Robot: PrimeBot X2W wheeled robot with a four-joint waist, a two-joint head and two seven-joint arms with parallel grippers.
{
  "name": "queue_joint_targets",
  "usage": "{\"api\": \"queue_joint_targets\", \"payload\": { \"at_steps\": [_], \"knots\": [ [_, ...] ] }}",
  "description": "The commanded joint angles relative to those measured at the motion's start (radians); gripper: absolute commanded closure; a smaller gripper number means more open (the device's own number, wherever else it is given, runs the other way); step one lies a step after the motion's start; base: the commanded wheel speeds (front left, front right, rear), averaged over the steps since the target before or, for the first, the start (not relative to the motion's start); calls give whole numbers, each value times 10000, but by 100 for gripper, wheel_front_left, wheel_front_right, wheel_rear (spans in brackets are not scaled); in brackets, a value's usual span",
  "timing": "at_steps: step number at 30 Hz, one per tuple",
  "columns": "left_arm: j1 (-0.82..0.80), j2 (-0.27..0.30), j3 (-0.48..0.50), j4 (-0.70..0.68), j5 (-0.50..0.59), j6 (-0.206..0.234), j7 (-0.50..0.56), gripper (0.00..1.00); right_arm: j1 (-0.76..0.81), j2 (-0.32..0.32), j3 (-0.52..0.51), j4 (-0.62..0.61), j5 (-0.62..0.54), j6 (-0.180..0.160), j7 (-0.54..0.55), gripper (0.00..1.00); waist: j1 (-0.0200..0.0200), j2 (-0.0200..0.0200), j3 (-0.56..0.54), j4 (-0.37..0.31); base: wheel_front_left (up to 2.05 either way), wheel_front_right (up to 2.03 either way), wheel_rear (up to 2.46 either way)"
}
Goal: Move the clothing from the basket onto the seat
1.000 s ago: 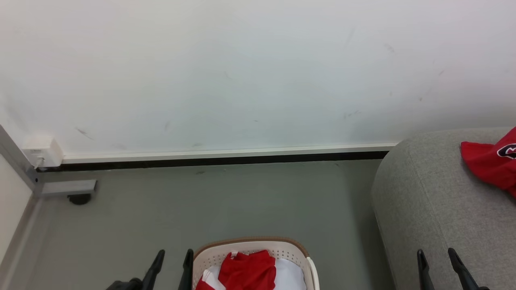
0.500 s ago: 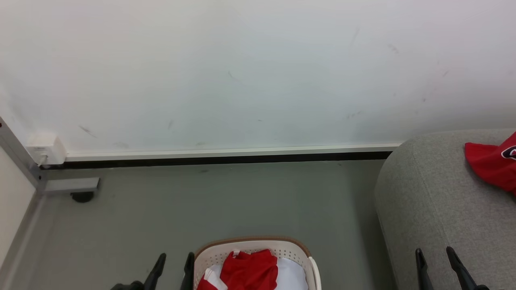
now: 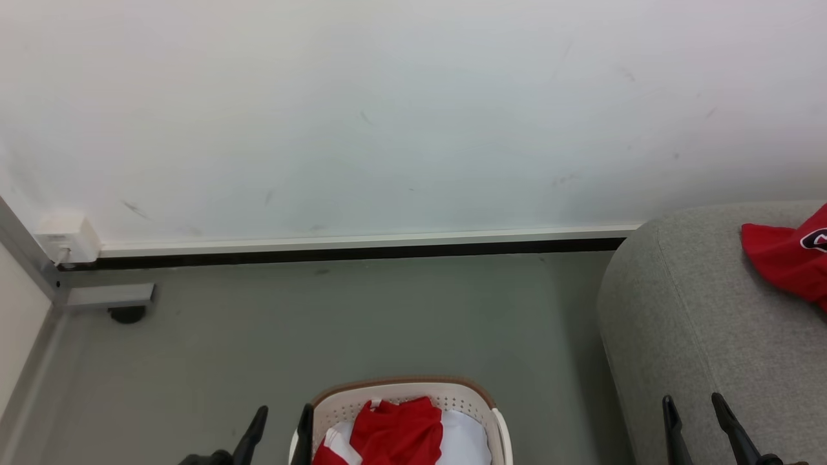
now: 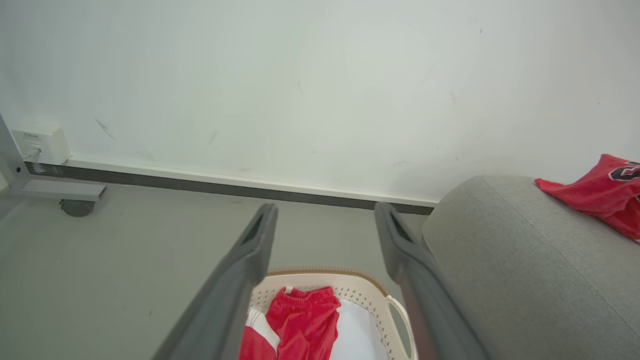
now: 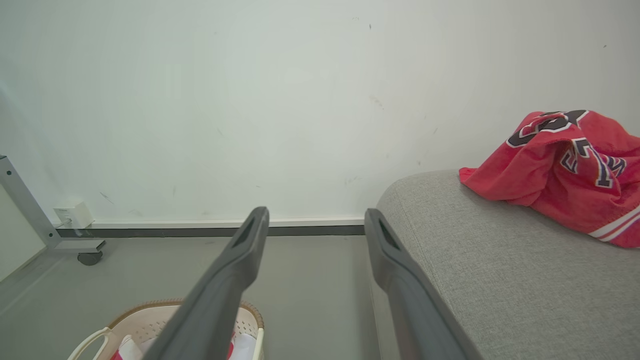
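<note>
The cream basket [image 3: 413,392] with a brown rim stands on the floor at the bottom centre, and crumpled red clothing [image 3: 394,433] with white trim lies in it on something white. A second red jersey [image 3: 785,261] rests on the grey seat [image 3: 698,323] at right. My left gripper [image 3: 283,416] is open just left of the basket, nothing between its fingers. Over the seat's near edge my right gripper [image 3: 690,405] stands open and empty. The left wrist view looks down on the basket [image 4: 350,287] and its clothing [image 4: 300,320]; the right wrist view shows the seat's jersey [image 5: 565,165].
A white wall with a dark skirting strip [image 3: 355,255] runs behind. A socket box [image 3: 64,237] and a grey metal frame leg with a caster [image 3: 126,315] sit in the far left corner. Grey floor lies between the basket and the wall.
The whole head picture has shifted slightly, so the camera moved. Both grippers stay open and the clothing lies as before.
</note>
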Motion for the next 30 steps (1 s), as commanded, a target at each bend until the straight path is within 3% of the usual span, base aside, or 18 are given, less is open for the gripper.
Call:
{"api": "queue_joint_targets", "payload": {
  "at_steps": [1,12,22,30],
  "knots": [
    [-22,28,27,8,-15,12,-6,0,-114,-11,19,-7,79,-23,5,0,0,0,31,-19,0,0,0],
    [-393,29,-164,195,298,-22,-5,0,-345,-9,318,-175,188,-22,5,0,0,0,606,-585,0,0,0],
    [-2525,31,-832,1340,1257,-141,-5,0,-1245,-11,569,-669,495,-22,5,0,0,0,2383,-1343,0,0,0],
    [-4807,100,-1483,3593,2079,-106,32,0,-2394,-8,950,-1311,802,-22,5,0,0,0,4436,-2079,0,0,0]
  ]
}}
